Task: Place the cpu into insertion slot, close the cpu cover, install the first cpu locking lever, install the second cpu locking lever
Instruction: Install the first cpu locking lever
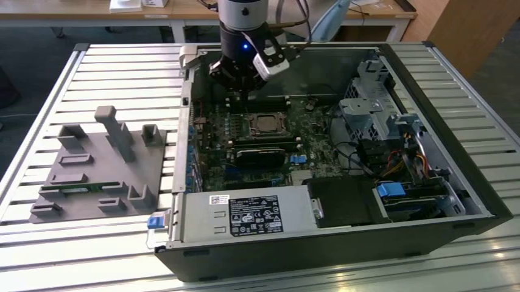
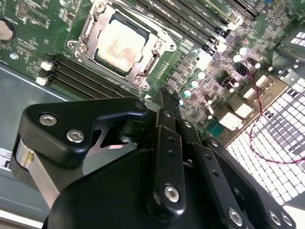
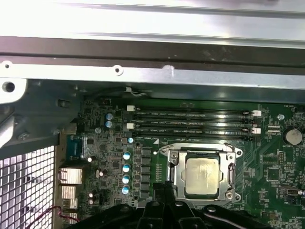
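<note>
1. Inside the open computer case (image 1: 341, 255), on the green circuit board (image 3: 271, 157), the cpu (image 2: 119, 45) lies flat in the insertion slot (image 1: 252, 126); pale face up, seated square, no corner visibly riding high
2. The cpu cover (image 2: 87, 32) is down over the chip's edges; its cut-out frames the face and it looks level on every side
3. A locking lever (image 2: 108, 67) runs along one edge of the cover; whether it or its partner is hooked under a catch, I cannot tell from where I stand
4. The gripper (image 2: 164, 98) hangs low over the board, just beside one corner of the socket; its fingers are drawn together with no gap between them and nothing in their hold; I see no contact with the cover
5. Judgement: seating and cover appear done; the work stands at the levers
6. Advice for this step: bear with the closed tip on the lever's free end, never on the cover or the chip; carry it down first, then sideways under its catch; keep the force steady, since a slip would strike the memory slots (image 3: 190, 121) or the small capacitors (image 3: 126, 167) close by
</note>
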`<state>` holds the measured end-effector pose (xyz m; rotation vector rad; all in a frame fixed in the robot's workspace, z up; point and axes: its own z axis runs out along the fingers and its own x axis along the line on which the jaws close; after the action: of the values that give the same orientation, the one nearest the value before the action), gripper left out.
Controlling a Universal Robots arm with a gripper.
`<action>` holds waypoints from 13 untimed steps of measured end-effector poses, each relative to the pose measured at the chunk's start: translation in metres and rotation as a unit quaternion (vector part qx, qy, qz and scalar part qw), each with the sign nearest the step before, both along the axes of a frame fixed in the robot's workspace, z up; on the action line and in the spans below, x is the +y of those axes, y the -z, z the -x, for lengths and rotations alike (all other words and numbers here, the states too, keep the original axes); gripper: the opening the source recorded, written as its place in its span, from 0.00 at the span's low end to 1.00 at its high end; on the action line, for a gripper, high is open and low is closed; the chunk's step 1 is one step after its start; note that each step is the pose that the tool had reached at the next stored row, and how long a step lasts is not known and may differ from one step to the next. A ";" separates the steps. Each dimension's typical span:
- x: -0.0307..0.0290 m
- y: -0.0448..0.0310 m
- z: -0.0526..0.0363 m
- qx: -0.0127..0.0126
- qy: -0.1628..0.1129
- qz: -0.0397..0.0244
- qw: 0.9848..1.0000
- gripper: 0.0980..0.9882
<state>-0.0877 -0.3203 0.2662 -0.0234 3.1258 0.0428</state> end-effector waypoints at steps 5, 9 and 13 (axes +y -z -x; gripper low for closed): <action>0.0022 0.0010 0.0077 0.000 0.000 0.000 1.000 0.01; 0.0093 0.0026 0.0123 0.000 0.000 0.000 1.000 0.01; 0.0174 0.0062 0.0161 0.000 0.000 0.000 1.000 0.01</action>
<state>-0.1039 -0.3029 0.2600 -0.0234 3.1249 0.0427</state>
